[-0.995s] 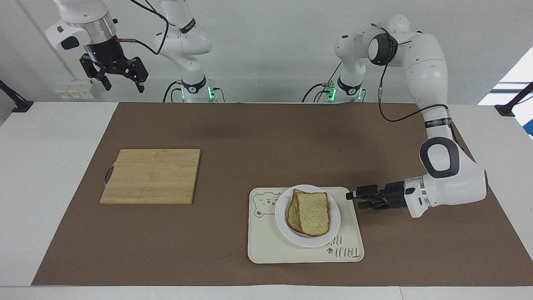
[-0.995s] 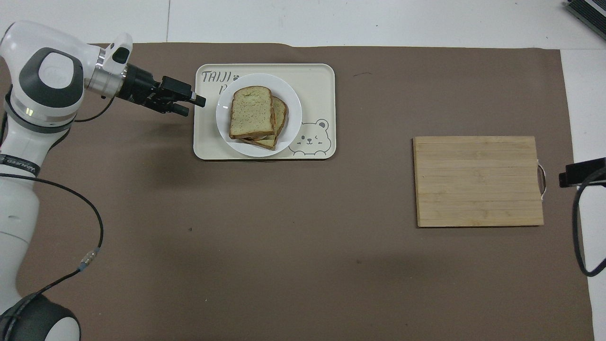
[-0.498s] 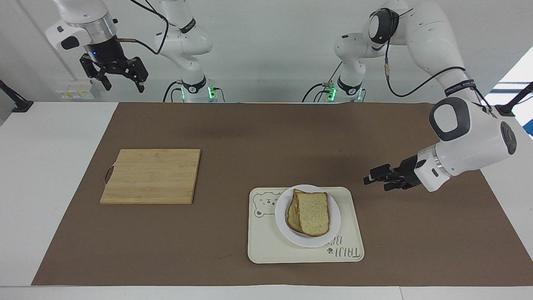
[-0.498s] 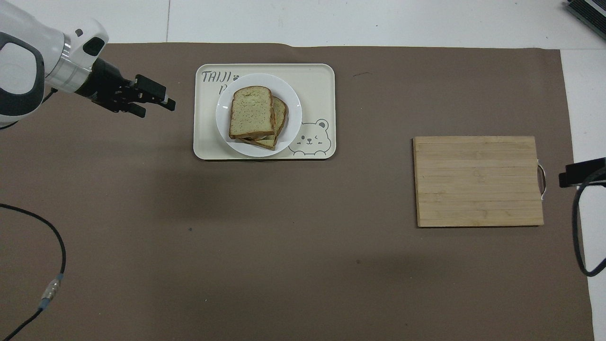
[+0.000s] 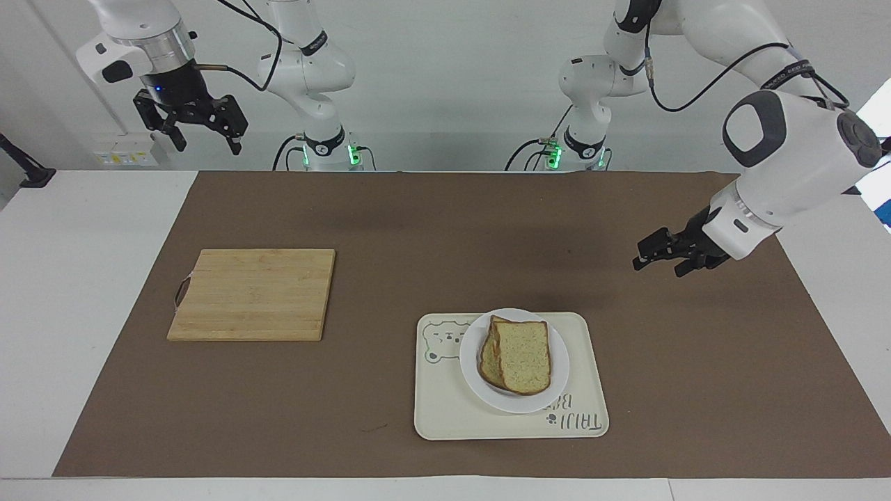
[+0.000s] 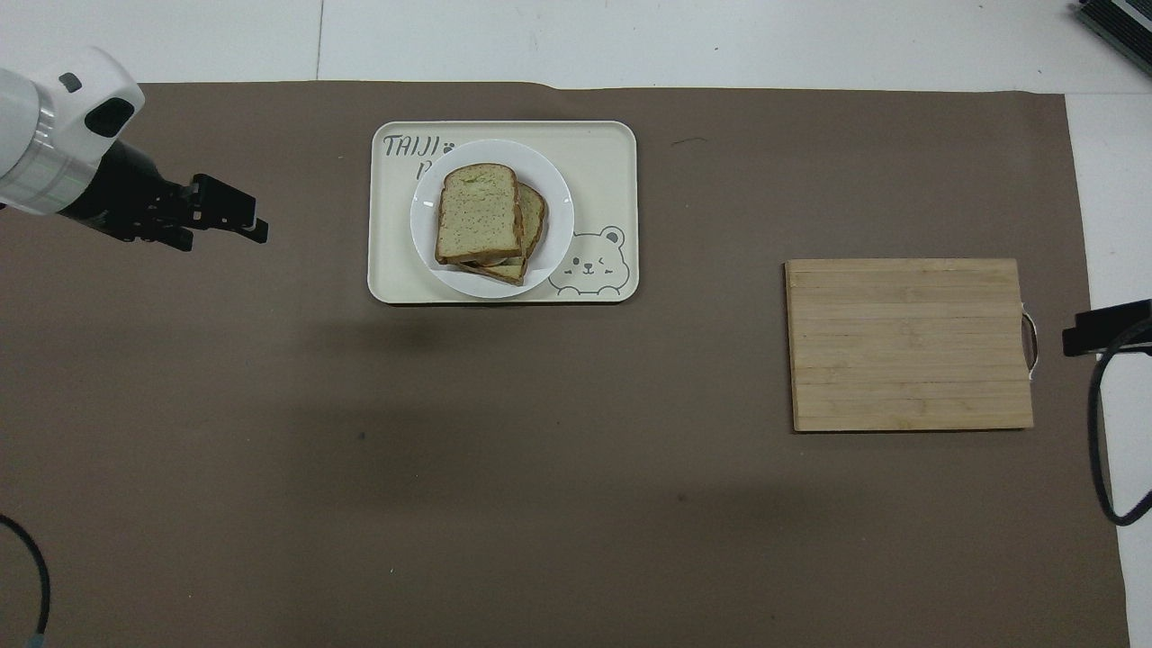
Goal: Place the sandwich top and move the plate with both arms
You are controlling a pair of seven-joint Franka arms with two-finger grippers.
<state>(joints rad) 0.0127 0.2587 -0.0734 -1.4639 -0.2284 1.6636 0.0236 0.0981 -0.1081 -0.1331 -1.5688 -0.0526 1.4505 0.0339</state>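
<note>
On the cream tray (image 5: 445,421), farthest from the robots, we find the plate (image 5: 558,376) bearing the sandwich top (image 5: 525,356), stacked. We judge the bread soft and light, the plate rigid, slick; take it at opposite rims. Left gripper (image 5: 661,254) aloft, jaws apart, empty; right gripper (image 5: 202,129) waits, also apart.

Bright, even overhead light; soft diffuse shadows on brown mat (image 5: 445,229); sharp focus, no glare.
</note>
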